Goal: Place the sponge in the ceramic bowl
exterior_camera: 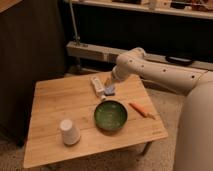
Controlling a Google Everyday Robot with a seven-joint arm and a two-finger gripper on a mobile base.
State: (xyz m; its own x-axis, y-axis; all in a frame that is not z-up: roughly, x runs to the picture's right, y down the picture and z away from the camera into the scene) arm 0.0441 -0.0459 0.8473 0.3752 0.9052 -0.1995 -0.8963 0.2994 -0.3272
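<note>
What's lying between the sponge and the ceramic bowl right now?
Nothing: in the camera view only a narrow bare strip of the wooden table separates the sponge from the ceramic bowl. The gripper is right by the sponge, on its far side.

green bowl (pixel 110 116), blue-grey sponge (pixel 109 91) by gripper (pixel 107 83)

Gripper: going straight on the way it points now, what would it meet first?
Most likely the sponge, lying just below the gripper, which points down toward the table beside the white tube. Depth is unclear, so they may already touch.
</note>
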